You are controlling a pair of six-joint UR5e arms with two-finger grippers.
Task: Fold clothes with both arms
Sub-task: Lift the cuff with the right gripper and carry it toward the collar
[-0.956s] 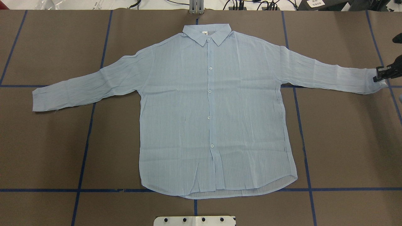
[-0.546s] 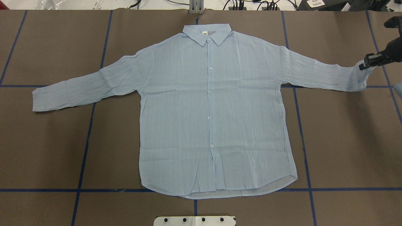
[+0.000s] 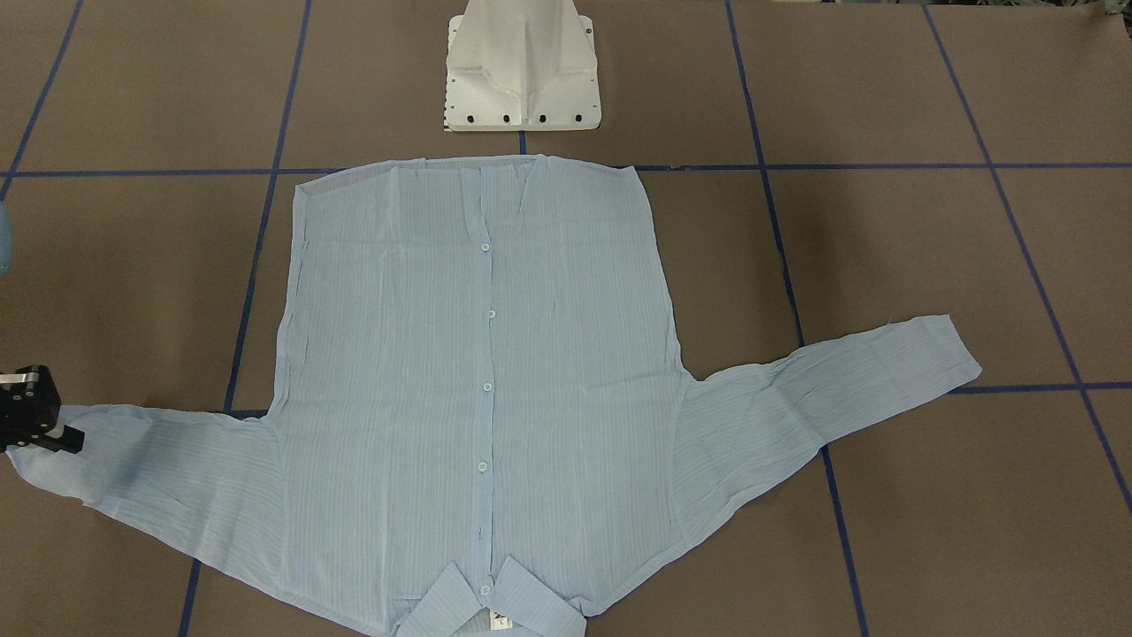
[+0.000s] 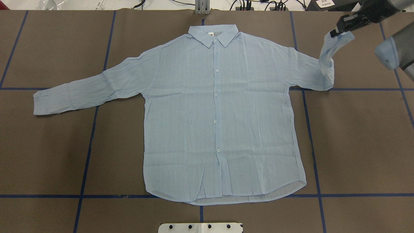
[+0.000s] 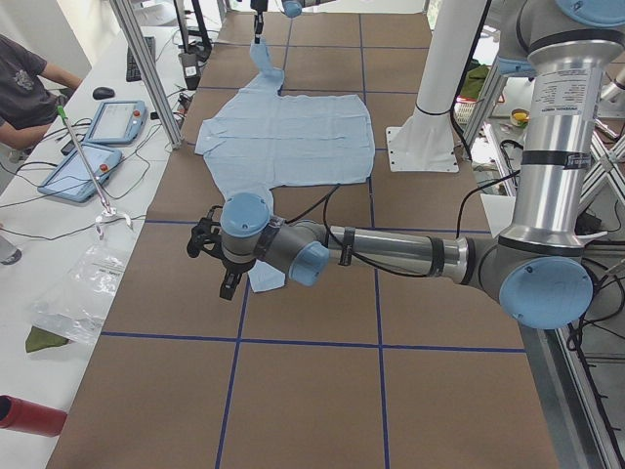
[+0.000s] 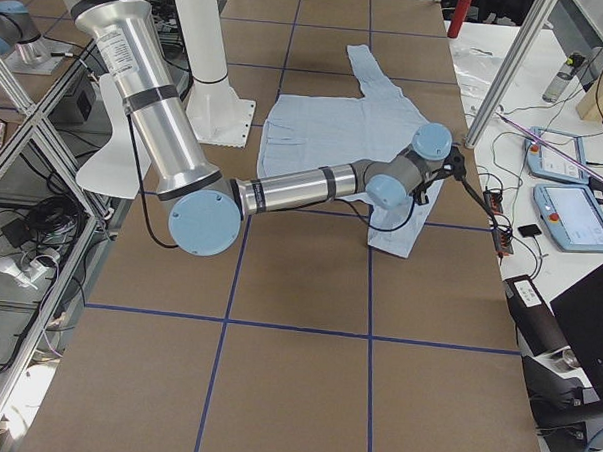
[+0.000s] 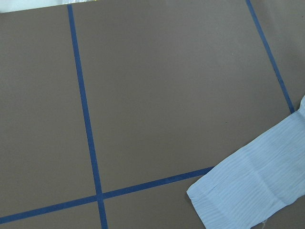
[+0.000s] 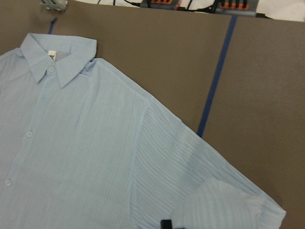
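Shirt (image 4: 220,113) flat on table (image 4: 355,145), front up. Right gripper (image 4: 334,31) pinches cuff (image 4: 339,38); sleeve hangs limp below fingers. Judged thin, light, soft, slippery: grip cuff deep between pads. Left gripper (image 5: 227,269) near other cuff (image 4: 40,103); its fingers are spread.

Pale blue striped shirt (image 4: 216,113) is lying flat, buttoned front up; right gripper (image 4: 336,30) is pinching one cuff (image 4: 341,39), holding it raised

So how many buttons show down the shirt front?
5 buttons on the shirt: one at the collar, four spaced down the front toward the hem. Cuff buttons, if any, don't show.
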